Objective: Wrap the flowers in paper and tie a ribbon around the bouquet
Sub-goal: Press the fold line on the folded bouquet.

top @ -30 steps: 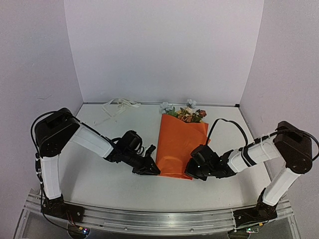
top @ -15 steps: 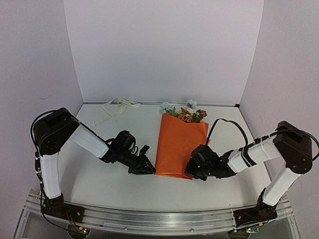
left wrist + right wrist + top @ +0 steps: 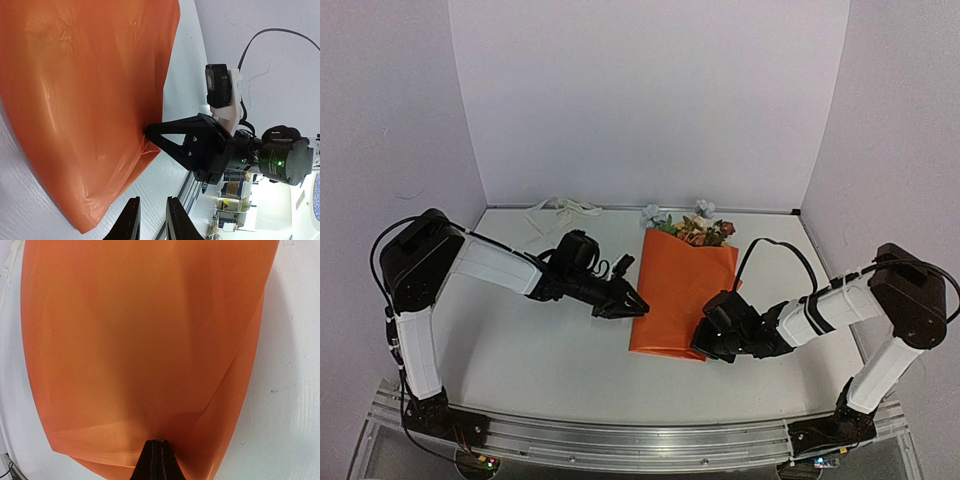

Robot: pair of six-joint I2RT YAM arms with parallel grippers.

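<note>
The orange paper [image 3: 680, 295] lies folded over the flowers [image 3: 697, 229], whose heads stick out past its far edge. My right gripper [image 3: 703, 347] is shut on the paper's near right edge; in the right wrist view its closed fingertips [image 3: 158, 446] pinch the orange sheet [image 3: 145, 340]. My left gripper [image 3: 639, 304] hovers at the paper's left edge, slightly open, with nothing between its fingers [image 3: 131, 220]. The left wrist view looks across the paper [image 3: 85, 100] to the right gripper [image 3: 149, 131]. The cream ribbon [image 3: 560, 211] lies loose at the back left.
White walls close the table on the left, back and right. A metal rail [image 3: 640, 440] runs along the near edge between the arm bases. A black cable [image 3: 780, 248] loops above the right arm.
My left gripper has left the paper's near left corner and moved away from me along the paper's left edge. The right gripper and the paper have stayed put.
</note>
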